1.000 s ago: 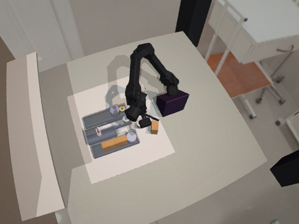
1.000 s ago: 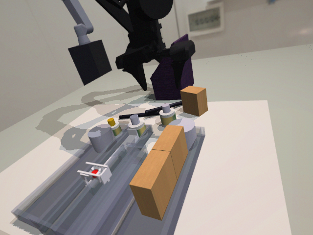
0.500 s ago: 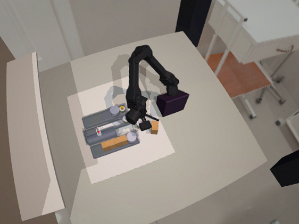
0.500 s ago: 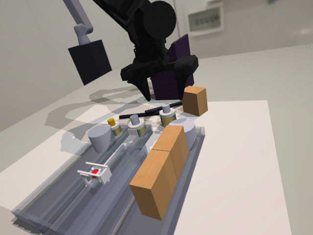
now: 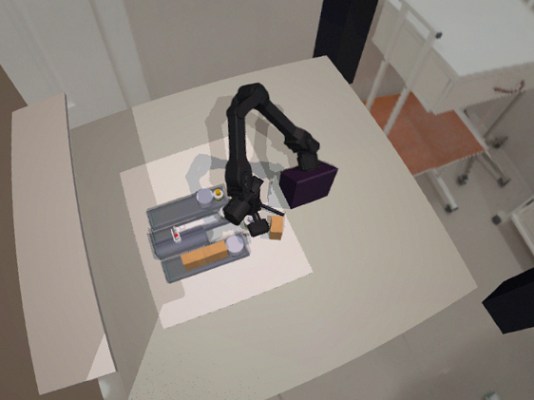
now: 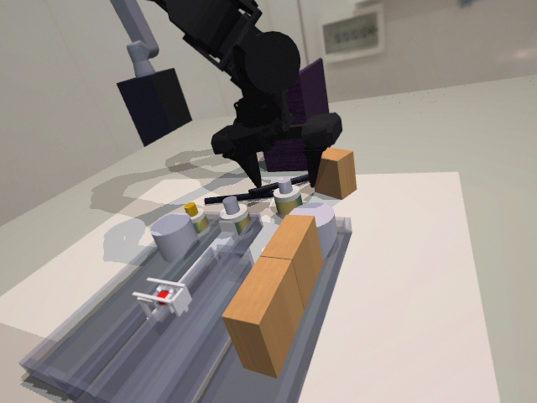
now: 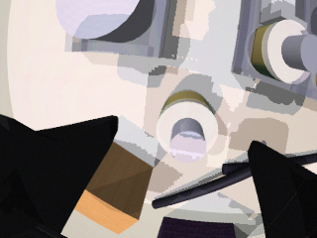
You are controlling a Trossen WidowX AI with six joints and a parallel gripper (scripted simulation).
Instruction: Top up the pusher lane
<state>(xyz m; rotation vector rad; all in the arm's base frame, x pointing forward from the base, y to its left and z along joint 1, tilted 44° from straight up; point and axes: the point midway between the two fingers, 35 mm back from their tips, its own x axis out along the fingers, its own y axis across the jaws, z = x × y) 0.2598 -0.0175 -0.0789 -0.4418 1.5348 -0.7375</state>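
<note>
The loose jar (image 6: pixel 287 198) (image 7: pixel 188 126), olive-banded with a grey cap, stands upright on the white mat (image 6: pixel 412 260) just in front of the clear lane tray (image 6: pixel 108 359) (image 5: pixel 164 211). A matching jar (image 6: pixel 234 215) (image 7: pixel 285 50) stands at the front of the middle lane. The white pusher plate (image 6: pixel 164 299) (image 5: pixel 177 232) sits right behind that jar. My gripper (image 6: pixel 284 180) (image 7: pixel 186 136) (image 5: pixel 250 221) is open and empty. It hangs just above the loose jar, one finger on each side, not touching it.
A yellow-capped jar (image 6: pixel 194 215) (image 5: pixel 217 193) and a grey cylinder (image 6: pixel 173 238) are at the left lane. Wooden blocks (image 6: pixel 277 286) and another grey cylinder (image 6: pixel 323 221) fill the right lane. A loose wooden block (image 6: pixel 337 173) (image 7: pixel 115 192), a black rod (image 7: pixel 198 188) and a dark purple box (image 5: pixel 308 182) lie close by.
</note>
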